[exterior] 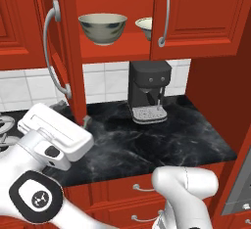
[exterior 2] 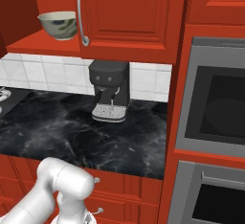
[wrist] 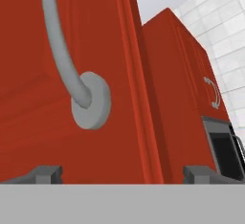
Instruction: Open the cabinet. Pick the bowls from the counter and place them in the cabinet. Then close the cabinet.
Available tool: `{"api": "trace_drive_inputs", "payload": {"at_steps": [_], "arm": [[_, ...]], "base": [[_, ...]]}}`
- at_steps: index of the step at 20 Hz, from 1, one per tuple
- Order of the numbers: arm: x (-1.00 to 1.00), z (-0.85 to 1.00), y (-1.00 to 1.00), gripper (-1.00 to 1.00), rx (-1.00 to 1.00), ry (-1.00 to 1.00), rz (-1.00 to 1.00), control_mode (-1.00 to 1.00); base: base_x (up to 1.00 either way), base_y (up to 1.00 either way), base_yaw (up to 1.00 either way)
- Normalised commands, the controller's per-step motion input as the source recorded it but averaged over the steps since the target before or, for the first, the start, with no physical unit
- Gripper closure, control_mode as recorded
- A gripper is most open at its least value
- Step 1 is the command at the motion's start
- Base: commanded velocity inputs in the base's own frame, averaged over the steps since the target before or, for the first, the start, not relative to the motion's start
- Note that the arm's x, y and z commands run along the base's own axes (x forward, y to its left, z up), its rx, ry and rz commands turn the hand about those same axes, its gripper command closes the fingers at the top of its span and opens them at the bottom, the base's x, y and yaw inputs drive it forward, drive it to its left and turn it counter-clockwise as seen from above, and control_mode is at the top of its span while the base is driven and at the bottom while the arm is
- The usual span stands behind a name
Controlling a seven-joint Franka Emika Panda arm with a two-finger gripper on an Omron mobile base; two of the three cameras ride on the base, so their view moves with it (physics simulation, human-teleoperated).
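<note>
The cabinet (exterior: 122,47) stands part open: its left door (exterior: 66,52) is swung out edge-on toward the robot, while the right door (exterior: 201,17) is shut. Both bowls already sit on the red shelf inside, so the fetching looks done and, by my reading, only the closing is left. The black marble table (exterior: 147,135) carries no bowl in either base view; a dark coffee machine (exterior: 148,91) stands on it against the tiled wall, below the cabinet.

The deeper bowl (exterior: 102,27), with its bluish marks, is on the left of the shelf in plain sight. The shallower bowl (exterior: 144,26) sits to its right, half hidden behind the edge of the shut door, so its rim colour is hard to judge.

The tool (wrist: 122,173) is released, its tips spread wide with nothing between them, held close against the face of the open door, just below the foot of the door's silver handle (wrist: 72,70). Whether a tip touches the wood cannot be told. The arm's white body covers the near left of the table in the left base view.
</note>
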Motion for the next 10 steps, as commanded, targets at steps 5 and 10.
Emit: {"api": "trace_drive_inputs", "payload": {"at_steps": [5,10], "arm": [[0.01,0.00,-0.22,-1.00,0.00,0.00,-0.03,-1.00],[0.00,0.00,-0.29,-1.00,0.00,0.00,-0.01,-1.00]], "base": [[0.00,0.00,0.00],[0.00,0.00,0.00]]}}
